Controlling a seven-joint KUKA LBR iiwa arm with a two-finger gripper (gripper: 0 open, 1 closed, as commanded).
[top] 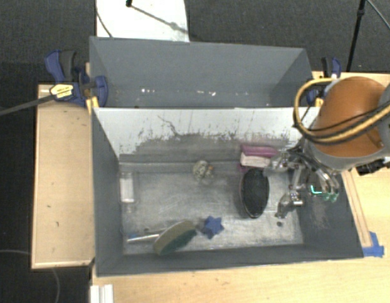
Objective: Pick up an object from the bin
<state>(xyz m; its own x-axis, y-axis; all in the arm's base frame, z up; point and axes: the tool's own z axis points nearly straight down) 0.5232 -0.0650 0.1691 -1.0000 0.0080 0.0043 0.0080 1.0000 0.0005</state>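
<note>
- One thing is wanted out of the bin (106, 188), and nothing is seen lifted yet
- The gripper (287, 206) is found low at the right end of the floor, just beside the black oval (254, 193), on that thing's right side
- Whether the claw is open or closed cannot be told from this angle, and nothing can be made out inside it
- The black oval is laid flat, long axis running toward the back wall; a pink box (258, 155) is tucked against that wall just behind it, near but apparently apart
- Further off, a grey wad (202, 169) is seen mid-floor by the back wall, and a clear piece (126, 189) at the left wall
- Along the front edge a green pad (176, 237) is lying with a blue scrap (212, 226) at its right end and a pen (141, 237) at its left
- The step in hand is judged to be the approach: the gripper is down by a candidate, but no grasp is shown
- If the black oval is the one meant, a shift to the left is called for, so that it is straddled across its narrow width before any closing
- Care would be needed at the far end, where the pink box could be nudged
</note>
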